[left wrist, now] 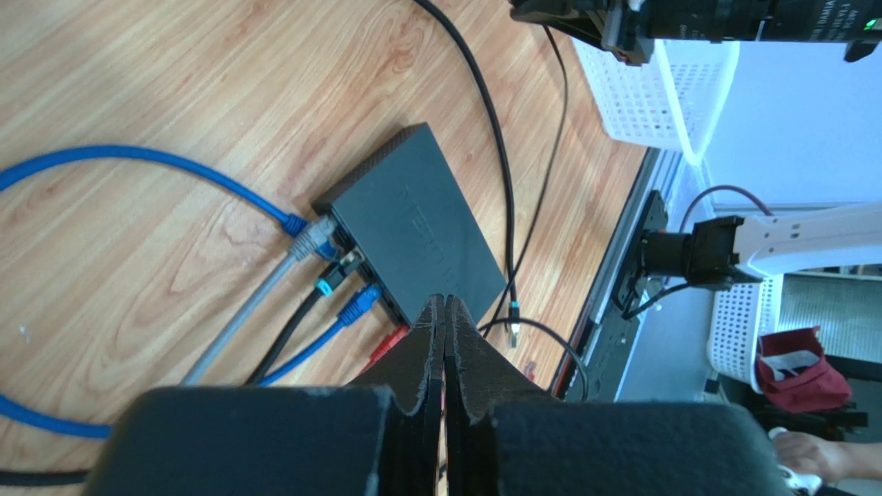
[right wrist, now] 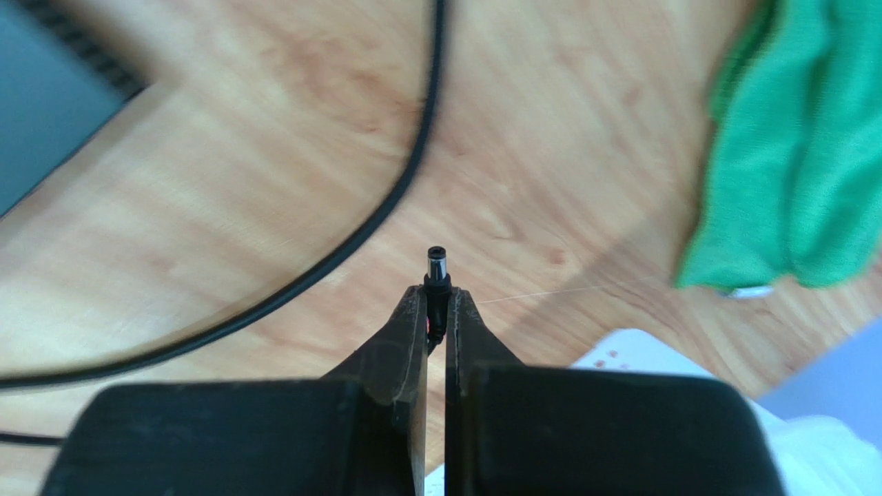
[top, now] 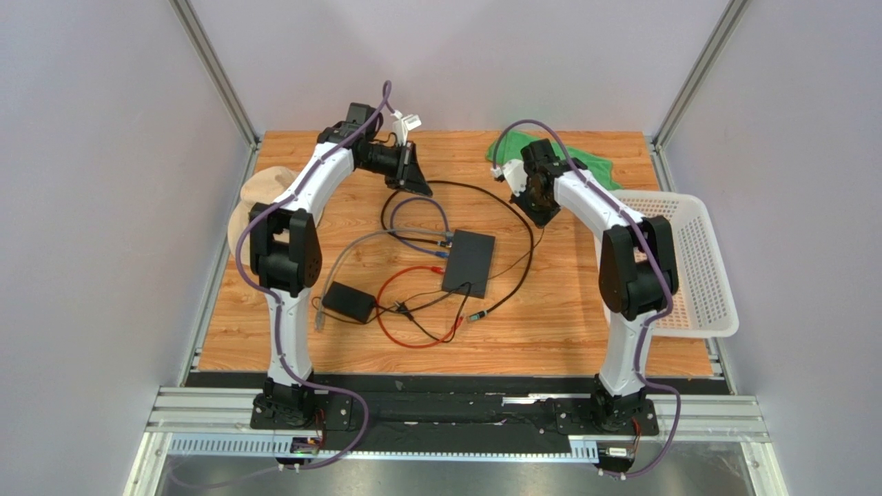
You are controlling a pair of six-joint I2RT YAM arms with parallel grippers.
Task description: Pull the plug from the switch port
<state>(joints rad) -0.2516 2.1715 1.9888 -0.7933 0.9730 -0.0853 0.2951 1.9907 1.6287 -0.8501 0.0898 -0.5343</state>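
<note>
Right gripper is pinching the barrel plug clear of the switch — apparently freed — left gripper idling near the far edge, closed and empty.

On my left arm and right arm I see white links with black joints; a purple cable loops back behind the tapered black fingers.
</note>
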